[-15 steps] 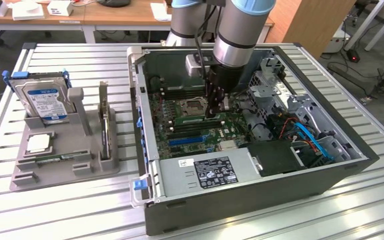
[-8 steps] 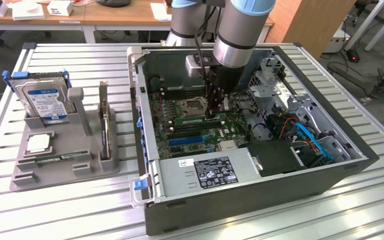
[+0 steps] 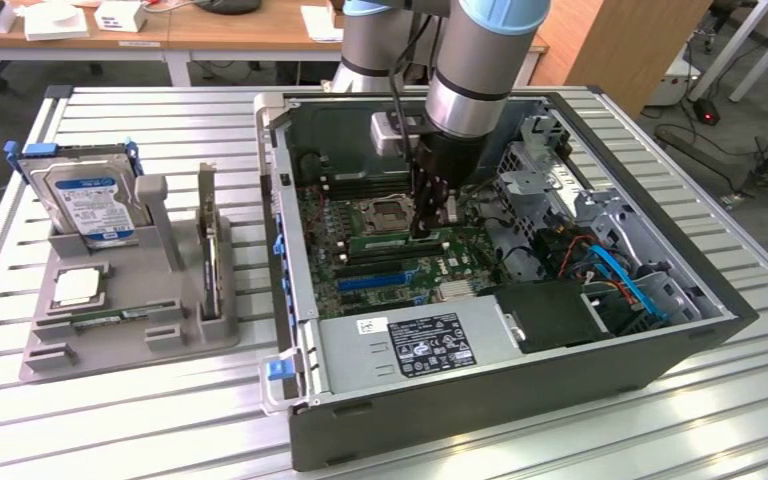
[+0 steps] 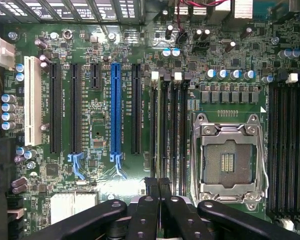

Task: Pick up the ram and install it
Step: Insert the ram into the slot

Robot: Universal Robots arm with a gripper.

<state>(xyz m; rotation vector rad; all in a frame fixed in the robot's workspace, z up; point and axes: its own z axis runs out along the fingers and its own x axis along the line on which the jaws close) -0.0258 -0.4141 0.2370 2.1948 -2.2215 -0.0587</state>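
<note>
My gripper (image 3: 424, 228) reaches down inside the open computer case, over the memory slots next to the empty processor socket (image 4: 229, 161). The ram (image 3: 381, 244) is a thin green stick standing on edge in one of those slots. In the wrist view it runs as a narrow line (image 4: 161, 130) straight out from between my black fingertips (image 4: 151, 186). The fingers are shut on it near one end of the slot. The slots beside it (image 4: 182, 130) are dark and empty.
The case walls, drive cage (image 3: 544, 180) and blue cables (image 3: 624, 275) crowd around the arm. Outside the case, on the exterior view's left, a grey holder (image 3: 51, 350) carries a hard drive (image 3: 91, 205), a silver processor chip (image 3: 77, 288) and an upright card (image 3: 207, 240).
</note>
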